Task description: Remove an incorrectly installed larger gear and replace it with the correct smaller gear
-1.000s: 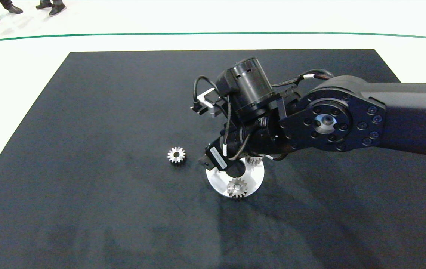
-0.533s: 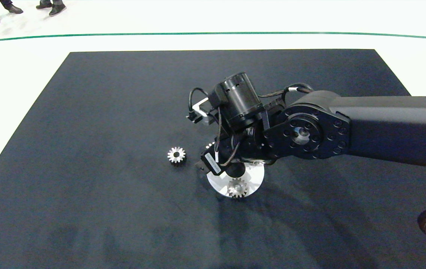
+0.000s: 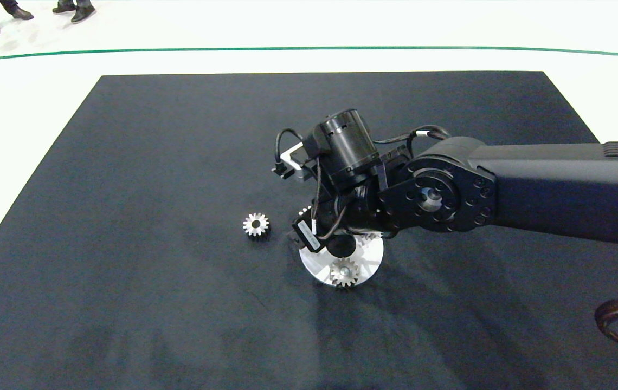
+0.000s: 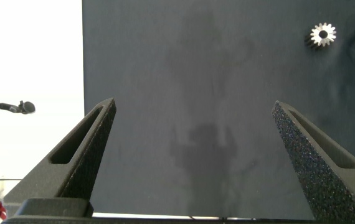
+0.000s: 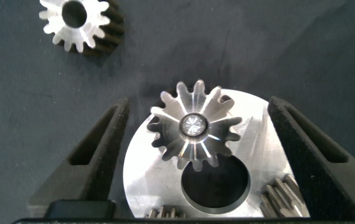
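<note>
Dark matting (image 3: 124, 162) covers the table under both my arms. My right gripper (image 5: 193, 146) hangs spread wide over the round silvery base plate (image 5: 261, 155), and between its fingers (image 5: 99, 149) stands the larger gear (image 5: 193, 130) on its pin, touched by neither finger. Beyond its fingertips the loose smaller gear (image 5: 78, 23) lies apart on the mat. My left gripper (image 4: 193, 155) hovers well away, fingers spread on nothing.
</note>
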